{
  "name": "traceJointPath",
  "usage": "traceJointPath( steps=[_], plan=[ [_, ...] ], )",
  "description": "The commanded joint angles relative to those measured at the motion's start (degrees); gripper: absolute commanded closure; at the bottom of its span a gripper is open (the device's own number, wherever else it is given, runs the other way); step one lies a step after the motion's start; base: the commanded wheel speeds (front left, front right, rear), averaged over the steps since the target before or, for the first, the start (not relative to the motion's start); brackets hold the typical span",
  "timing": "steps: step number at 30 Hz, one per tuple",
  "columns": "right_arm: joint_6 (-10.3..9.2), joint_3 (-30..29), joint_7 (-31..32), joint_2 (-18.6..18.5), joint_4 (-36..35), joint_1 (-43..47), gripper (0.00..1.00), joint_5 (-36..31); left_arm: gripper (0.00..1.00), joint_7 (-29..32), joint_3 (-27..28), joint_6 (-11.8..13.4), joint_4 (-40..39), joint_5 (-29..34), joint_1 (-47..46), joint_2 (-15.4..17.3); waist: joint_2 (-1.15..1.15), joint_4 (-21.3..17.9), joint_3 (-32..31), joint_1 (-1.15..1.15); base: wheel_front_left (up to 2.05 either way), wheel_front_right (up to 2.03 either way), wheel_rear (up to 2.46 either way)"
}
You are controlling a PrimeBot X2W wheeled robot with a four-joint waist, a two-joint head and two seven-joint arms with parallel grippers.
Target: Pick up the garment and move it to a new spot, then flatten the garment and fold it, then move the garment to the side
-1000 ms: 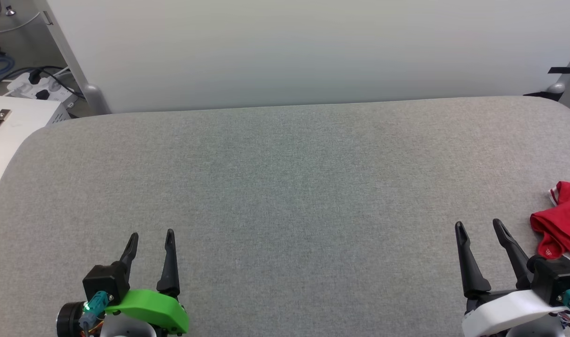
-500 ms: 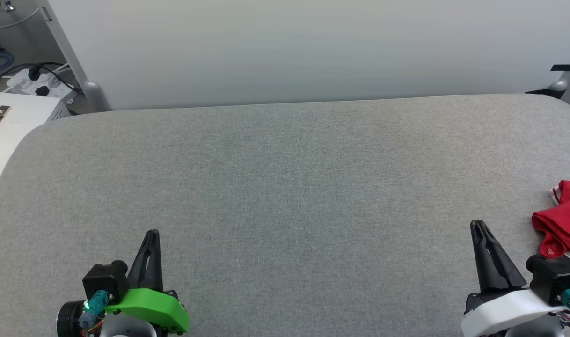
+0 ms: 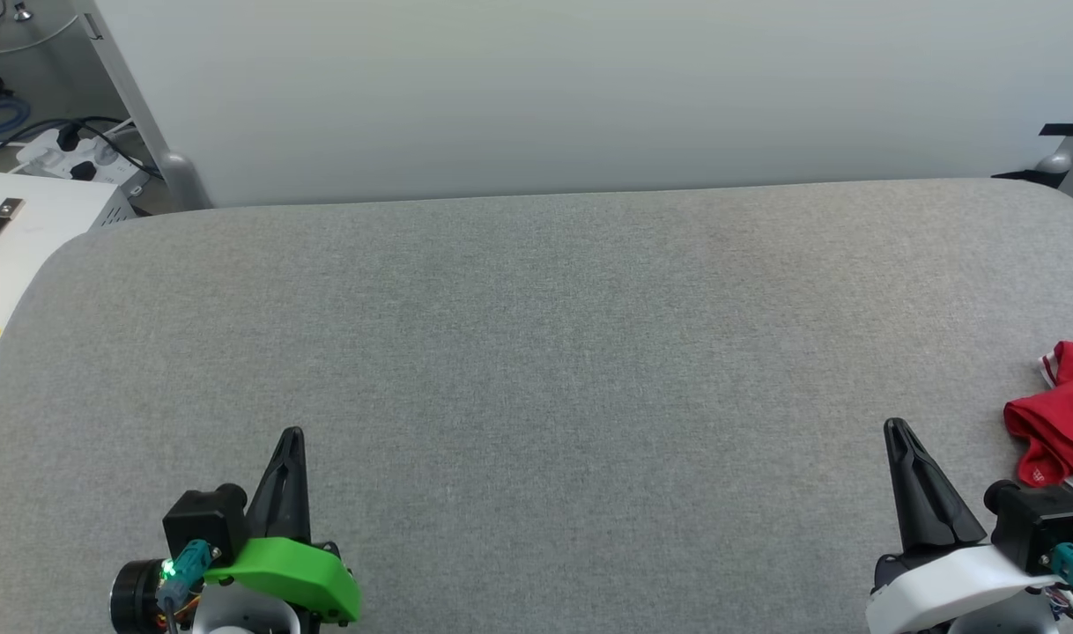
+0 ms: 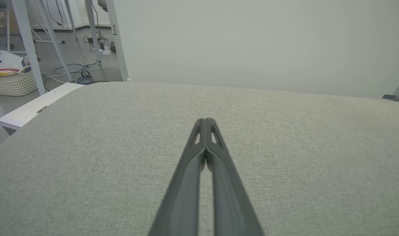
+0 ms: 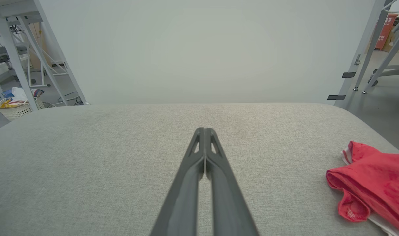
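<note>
Since a second ago our left gripper [image 3: 292,433] and right gripper [image 3: 894,425] have both closed on nothing, so we gain no hold on the garment [image 3: 1061,424]. Both sit well above the table's [image 3: 536,352] near edge, fingers pressed together, pointing forward; the garment lies bunched just right of the right one.

My head camera: high above bench [image 3: 536,352], facing forward and down, wall [image 3: 589,88] at top. My left wrist camera: low, close, sighting along left tool [image 4: 206,121] toward same wall. Right wrist camera: same along right tool [image 5: 204,129]. Shared with head view: grey bench, garment [image 5: 373,183] (right edge in both).
</note>
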Motion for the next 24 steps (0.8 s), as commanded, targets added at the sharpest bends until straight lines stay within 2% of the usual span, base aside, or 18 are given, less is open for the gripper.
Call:
traceJointPath(
  steps=[1,24],
  plan=[
    [-0.01,0.04,0.25,0.05,0.35,-0.94,1.0,-0.61,1.0,0.39,0.49,-0.42,-0.5,0.78,0.1,-0.37,0.0,0.03,-0.01,0.0,0.0,0.0,0.0],
    [-0.01,0.13,0.83,0.13,2.02,-2.34,1.0,-2.3,1.0,3.03,2.47,-1.47,-2.48,4.95,0.24,-2.42,0.0,0.38,-0.16,0.0,0.0,0.0,0.0]
  ],
)
